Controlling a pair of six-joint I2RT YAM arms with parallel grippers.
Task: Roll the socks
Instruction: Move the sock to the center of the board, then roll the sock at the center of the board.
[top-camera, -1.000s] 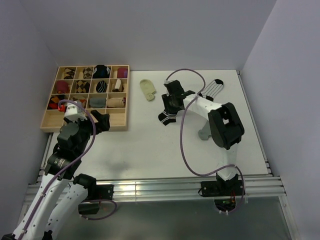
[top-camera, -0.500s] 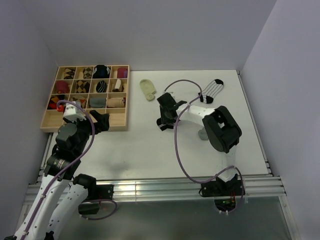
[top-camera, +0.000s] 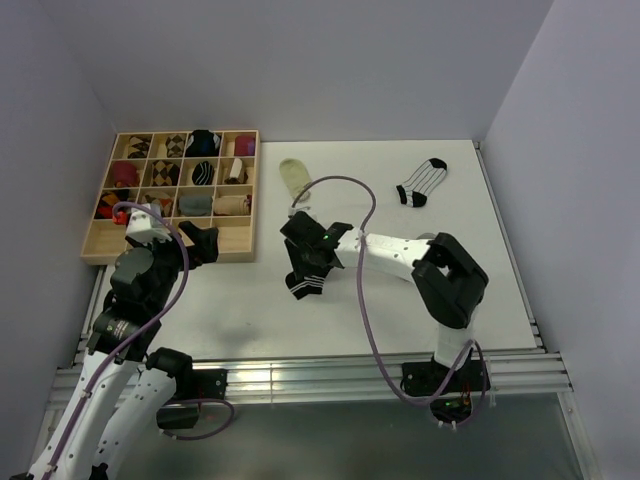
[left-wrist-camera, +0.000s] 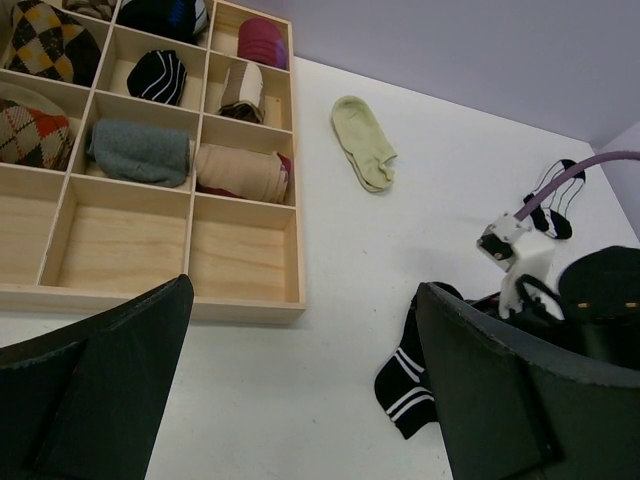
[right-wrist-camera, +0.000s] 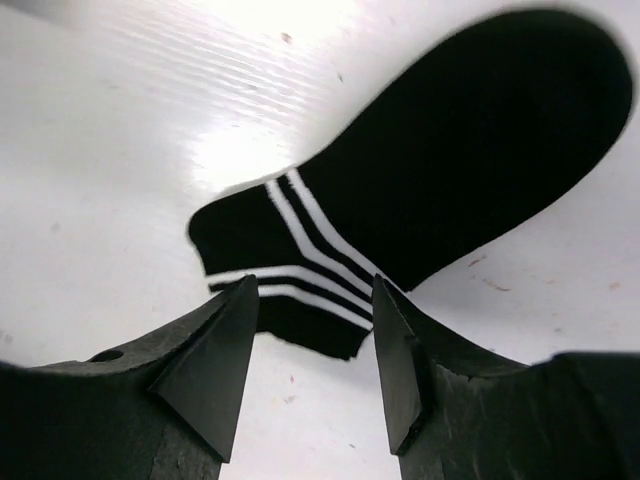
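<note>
A black sock with white stripes (top-camera: 306, 288) lies flat on the white table left of centre; it also shows in the left wrist view (left-wrist-camera: 410, 388) and the right wrist view (right-wrist-camera: 440, 170). My right gripper (top-camera: 302, 270) hovers low over its striped cuff, jaws open, with the cuff edge lying between the fingertips (right-wrist-camera: 215, 360). A pale yellow sock (top-camera: 293, 172) and a black-and-white striped sock (top-camera: 422, 182) lie flat at the back. My left gripper (top-camera: 203, 243) is open and empty at the tray's near right corner.
A wooden compartment tray (top-camera: 168, 256) at the back left holds several rolled socks; its two near right compartments (left-wrist-camera: 240, 260) are bare. The right arm stretches across the table's middle. Walls close the table on three sides.
The right gripper has swept toward the near left, and the black sock has moved with it from the table's middle to left of centre. The left arm has barely moved.
</note>
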